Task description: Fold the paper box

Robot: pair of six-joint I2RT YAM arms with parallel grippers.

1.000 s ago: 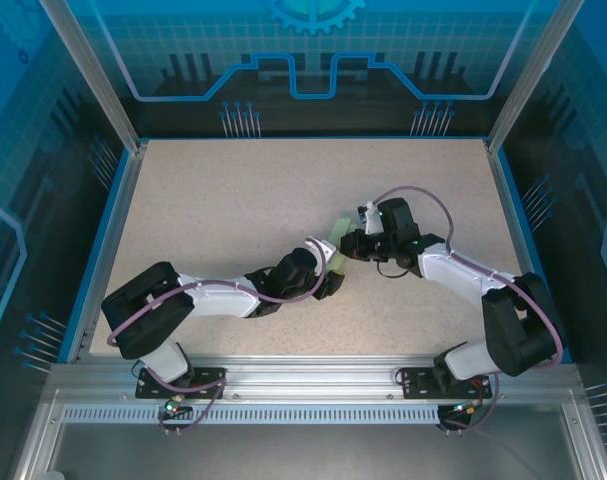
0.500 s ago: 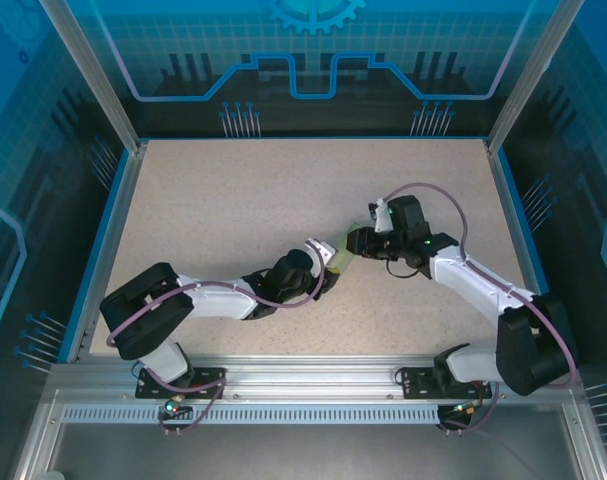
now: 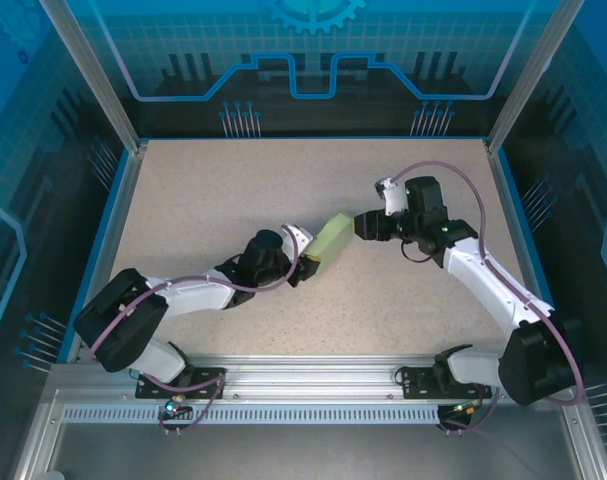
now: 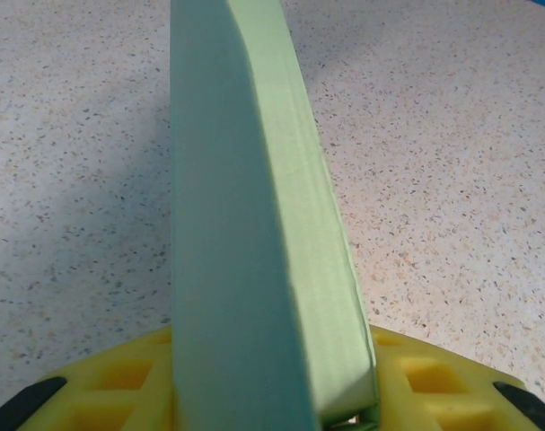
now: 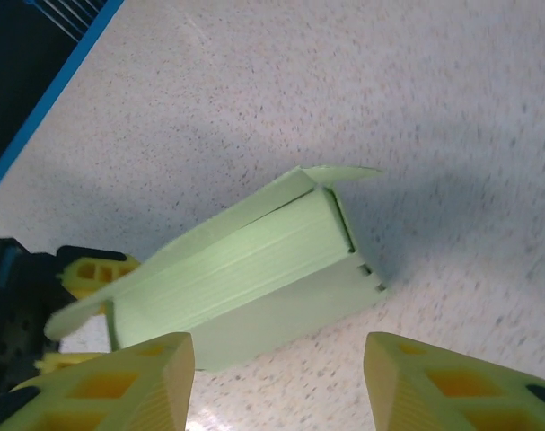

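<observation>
Box (image 3: pixel 332 238), folded into a long, thick shape, is pinched at its near end by the left gripper (image 3: pixel 307 262). The right gripper (image 3: pixel 362 226), fingers spread, hovers just beside its far end, mid-table (image 3: pixel 203 190).

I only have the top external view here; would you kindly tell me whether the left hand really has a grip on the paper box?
Observer: Yes. The left wrist view shows the paper box edge-on, pinched between the yellow fingers of the left hand.
Operator: Thank you. Is the right hand closed on it as well?
Observer: No. In the right wrist view the right hand is open, its fingers spread wide and not clamped on the box.
Operator: Is the box fully closed at that end?
Observer: Not quite. A small flap sticks out at the corner farthest from the left hand.
</observation>
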